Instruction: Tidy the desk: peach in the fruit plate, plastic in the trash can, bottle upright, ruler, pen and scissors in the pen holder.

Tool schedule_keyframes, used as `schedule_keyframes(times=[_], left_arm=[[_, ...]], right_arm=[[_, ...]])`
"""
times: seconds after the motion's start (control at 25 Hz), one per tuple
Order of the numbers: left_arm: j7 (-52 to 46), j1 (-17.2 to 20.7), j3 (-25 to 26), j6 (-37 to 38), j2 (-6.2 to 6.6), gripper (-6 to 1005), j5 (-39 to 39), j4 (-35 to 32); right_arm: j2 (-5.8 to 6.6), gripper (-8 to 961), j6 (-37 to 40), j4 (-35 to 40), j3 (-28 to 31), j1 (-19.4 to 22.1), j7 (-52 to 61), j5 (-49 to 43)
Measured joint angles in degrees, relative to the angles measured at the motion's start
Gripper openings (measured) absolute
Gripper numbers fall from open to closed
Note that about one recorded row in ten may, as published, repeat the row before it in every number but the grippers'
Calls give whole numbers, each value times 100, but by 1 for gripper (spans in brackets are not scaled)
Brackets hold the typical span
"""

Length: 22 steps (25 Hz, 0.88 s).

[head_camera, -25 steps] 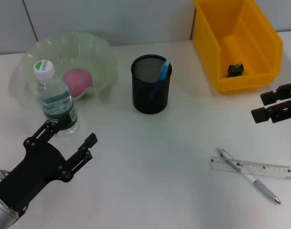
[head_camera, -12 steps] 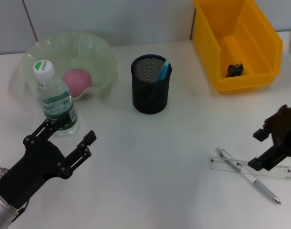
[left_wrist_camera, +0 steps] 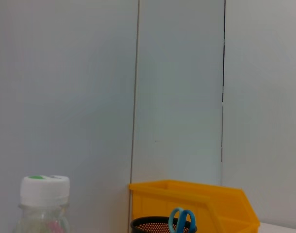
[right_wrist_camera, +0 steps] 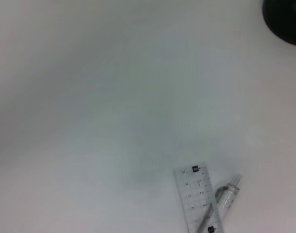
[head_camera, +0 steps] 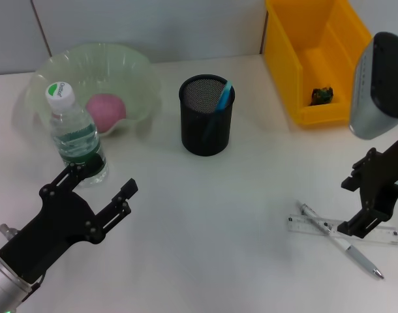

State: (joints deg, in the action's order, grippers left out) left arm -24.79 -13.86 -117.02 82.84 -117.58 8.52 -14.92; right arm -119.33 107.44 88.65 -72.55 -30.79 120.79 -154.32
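The pen (head_camera: pixel 342 242) and the clear ruler (head_camera: pixel 346 229) lie crossed on the desk (head_camera: pixel 218 215) at the near right. The pen's long axis runs diagonally, tip toward the near right; the ruler runs almost straight across, and the two touch where they cross. The right gripper (head_camera: pixel 368 199) hangs directly over the ruler's right half, so its work lies straight below it; its fingers are parted wide, and nothing shows in its hold. The right arm is plainly the nearer one. The left gripper (head_camera: pixel 98 202) sits at the near left, fingers spread and empty, well apart from pen and ruler, just in front of the upright bottle (head_camera: pixel 75 134). Farther back stands the holder (head_camera: pixel 207 116) with the scissors (head_camera: pixel 222 96) already inside, so both pieces must travel back and leftward. Beyond, the peach (head_camera: pixel 106 108) lies in the plate (head_camera: pixel 130 65), and the bin (head_camera: pixel 316 59) holds a small dark scrap (head_camera: pixel 321 95).
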Motion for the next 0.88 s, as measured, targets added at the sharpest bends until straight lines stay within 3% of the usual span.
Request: schedule_keyframes(times=[0.88], left_arm=[[0,-40,13,27,-28,738,0,68]], right_arm=[[0,816,-1295,-601,-822,233,-93,525]])
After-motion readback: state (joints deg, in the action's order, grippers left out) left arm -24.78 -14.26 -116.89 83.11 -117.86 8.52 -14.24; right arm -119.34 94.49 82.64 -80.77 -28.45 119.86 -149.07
